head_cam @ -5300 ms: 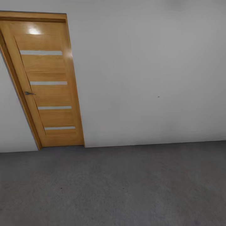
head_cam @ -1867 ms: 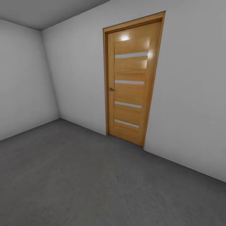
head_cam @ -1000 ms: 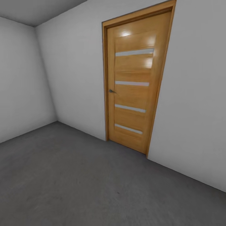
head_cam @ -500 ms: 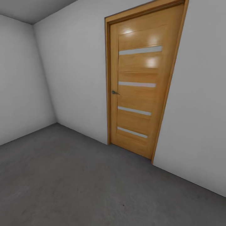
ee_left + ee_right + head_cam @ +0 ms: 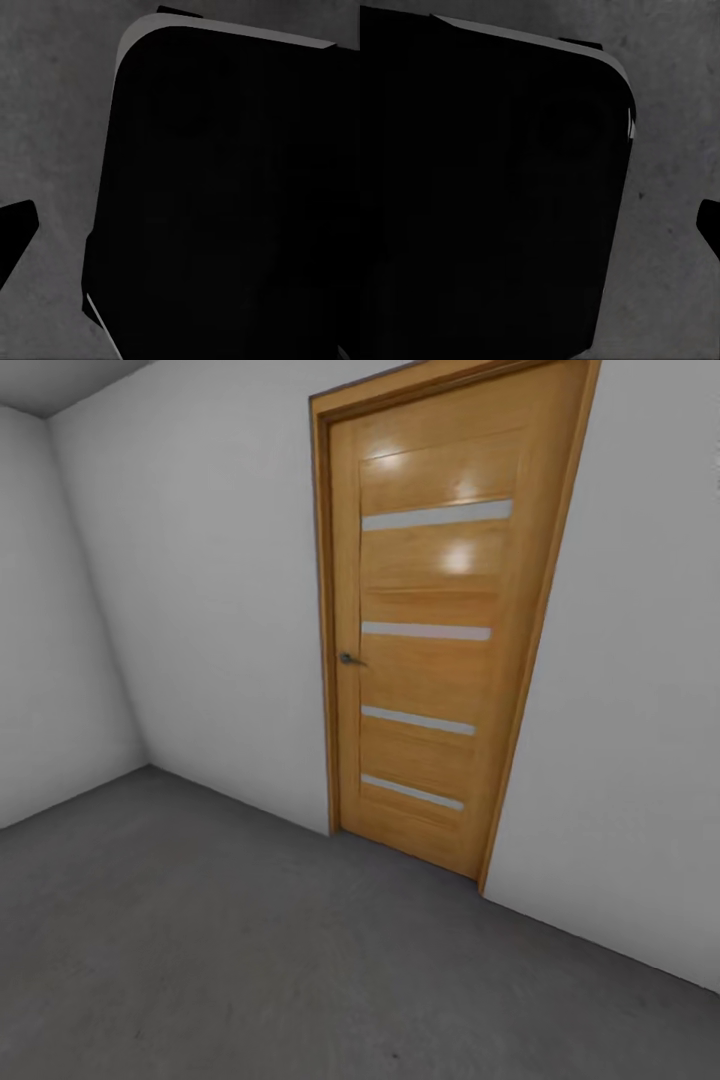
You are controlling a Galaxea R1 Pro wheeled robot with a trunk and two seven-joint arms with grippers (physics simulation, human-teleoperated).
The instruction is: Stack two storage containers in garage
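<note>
While the robot faces the shut wooden door [image 5: 435, 630] across the grey garage floor [image 5: 200, 940], I judge it is heading out to fetch bins; pincer states cannot be told.

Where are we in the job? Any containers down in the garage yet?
None visible. The head view shows bare grey floor, white walls and the closed wooden door with its handle. Both wrist views show a dark robot part over concrete. Left to do: fetching, placing, stacking.
</note>
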